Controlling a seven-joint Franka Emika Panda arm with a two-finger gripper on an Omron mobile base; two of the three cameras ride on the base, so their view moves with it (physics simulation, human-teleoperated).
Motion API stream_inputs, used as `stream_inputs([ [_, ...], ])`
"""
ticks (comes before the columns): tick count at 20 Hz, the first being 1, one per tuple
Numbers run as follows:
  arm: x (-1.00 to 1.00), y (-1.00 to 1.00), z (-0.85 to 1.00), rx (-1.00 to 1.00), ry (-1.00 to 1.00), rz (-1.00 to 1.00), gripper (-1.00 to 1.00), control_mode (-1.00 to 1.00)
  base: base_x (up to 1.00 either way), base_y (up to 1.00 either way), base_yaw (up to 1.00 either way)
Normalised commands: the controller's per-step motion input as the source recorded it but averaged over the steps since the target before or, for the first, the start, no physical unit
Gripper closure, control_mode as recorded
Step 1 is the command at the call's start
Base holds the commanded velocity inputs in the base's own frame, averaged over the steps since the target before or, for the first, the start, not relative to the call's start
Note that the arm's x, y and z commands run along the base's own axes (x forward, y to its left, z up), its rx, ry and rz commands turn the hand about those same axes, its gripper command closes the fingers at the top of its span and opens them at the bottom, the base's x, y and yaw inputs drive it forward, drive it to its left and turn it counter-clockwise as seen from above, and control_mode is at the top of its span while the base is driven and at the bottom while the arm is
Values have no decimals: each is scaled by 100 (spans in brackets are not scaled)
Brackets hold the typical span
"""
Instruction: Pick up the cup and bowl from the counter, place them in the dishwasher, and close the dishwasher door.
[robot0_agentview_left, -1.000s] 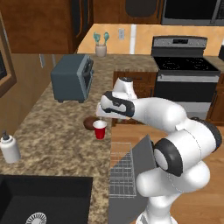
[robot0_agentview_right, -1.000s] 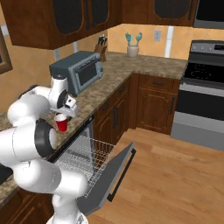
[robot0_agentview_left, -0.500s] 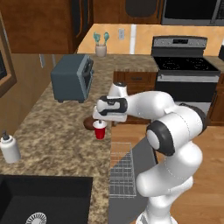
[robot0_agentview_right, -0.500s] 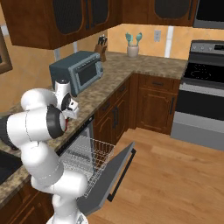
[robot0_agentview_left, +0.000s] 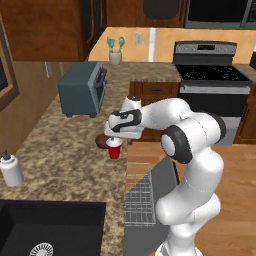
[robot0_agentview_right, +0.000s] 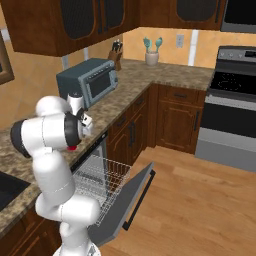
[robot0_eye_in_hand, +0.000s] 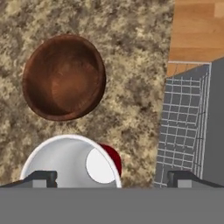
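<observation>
Jaws stand wide open on the gripper (robot0_eye_in_hand: 109, 177), which hangs directly above the cup (robot0_eye_in_hand: 72, 162), with nothing held between them. In the hand view one dark fingertip (robot0_eye_in_hand: 41, 178) sits over the cup's rim on one side and the other lies well past the opposite side, over the rack's edge. The cup stands upright on the counter (robot0_eye_in_hand: 131, 87), its white inside facing the camera and a sliver of red wall showing at its edge.

The bowl (robot0_eye_in_hand: 64, 77) rests on the counter just beside the cup, upright and apart from it (a narrow strip of granite shows between the two). In the left base view the gripper (robot0_agentview_left: 114, 136) sits right over the red cup (robot0_agentview_left: 114, 149), near the counter's front edge, and the bowl (robot0_agentview_left: 101, 142) peeks out behind it, towards the toaster (robot0_agentview_left: 82, 89).

Below that edge the dishwasher (robot0_agentview_right: 100, 185) is open: its white wire rack (robot0_agentview_right: 102, 180) is pulled out over the dishwasher door (robot0_agentview_right: 127, 205), which is dropped down, tilted rather than flat. A white soap bottle (robot0_agentview_left: 11, 169) stands near the sink (robot0_agentview_left: 50, 227), well apart from the cup.
</observation>
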Motion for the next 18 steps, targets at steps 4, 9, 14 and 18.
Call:
stream_inputs([
  [4,2,0,-20,2,0,0,-100,-100,0,0,0],
  [9,0,0,-40,2,0,0,-100,-100,0,0,0],
  [14,0,0,-34,2,1,0,100,-100,0,0,0],
  [18,-5,0,-9,1,0,0,100,-100,0,0,0],
])
